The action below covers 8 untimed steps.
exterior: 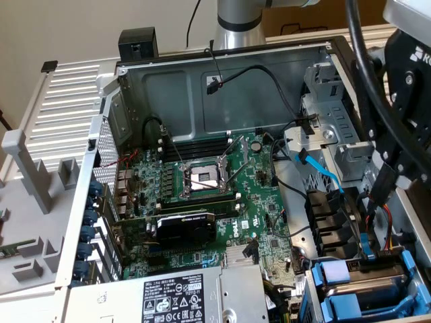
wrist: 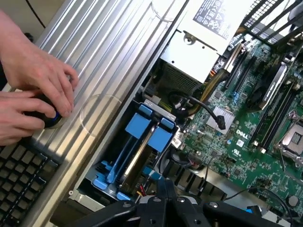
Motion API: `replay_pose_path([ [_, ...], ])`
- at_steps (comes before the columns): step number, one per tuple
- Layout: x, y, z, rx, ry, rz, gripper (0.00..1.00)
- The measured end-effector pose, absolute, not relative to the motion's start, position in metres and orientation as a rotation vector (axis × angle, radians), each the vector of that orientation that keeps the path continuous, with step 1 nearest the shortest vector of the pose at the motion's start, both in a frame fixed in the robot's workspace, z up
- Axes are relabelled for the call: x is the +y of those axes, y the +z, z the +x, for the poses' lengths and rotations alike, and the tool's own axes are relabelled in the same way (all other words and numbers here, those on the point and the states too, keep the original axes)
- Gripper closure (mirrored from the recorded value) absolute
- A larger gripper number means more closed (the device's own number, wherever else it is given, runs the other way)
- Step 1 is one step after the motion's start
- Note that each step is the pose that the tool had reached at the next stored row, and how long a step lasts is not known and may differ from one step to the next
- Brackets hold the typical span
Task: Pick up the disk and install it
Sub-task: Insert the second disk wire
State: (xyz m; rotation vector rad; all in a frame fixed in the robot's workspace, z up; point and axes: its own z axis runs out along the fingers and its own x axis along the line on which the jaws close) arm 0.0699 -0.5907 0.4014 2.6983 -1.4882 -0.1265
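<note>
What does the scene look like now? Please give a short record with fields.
setting: open computer case with green motherboard
gripper: shut, above the drive bay, holding nothing visible
disk: in blue carrier, sitting in the bay beside the power supply
other: a person's hands rest on a black device next to a keyboard
</note>
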Motion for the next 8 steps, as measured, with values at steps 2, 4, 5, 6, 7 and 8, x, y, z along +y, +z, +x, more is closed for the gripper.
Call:
replay_pose_path([
  [2, -0.5906, 0.4014, 0.0699, -1.440, -0.125, 2.723, 0.89],
  [4, -0.5907, 0.4014, 0.0699, -1.389, -0.123, 2.747, 0.89],
  [5, -0.5907, 0.4014, 0.0699, -1.362, -0.122, 2.760, 0.89],
  [6, -0.5907, 0.4014, 0.0699, -1.337, -0.121, 2.771, 0.89],
  [7, -0.5907, 0.4014, 0.0699, -1.313, -0.120, 2.782, 0.89],
  [8, -0.5907, 0.4014, 0.0699, -1.286, -0.120, 2.794, 0.89],
])
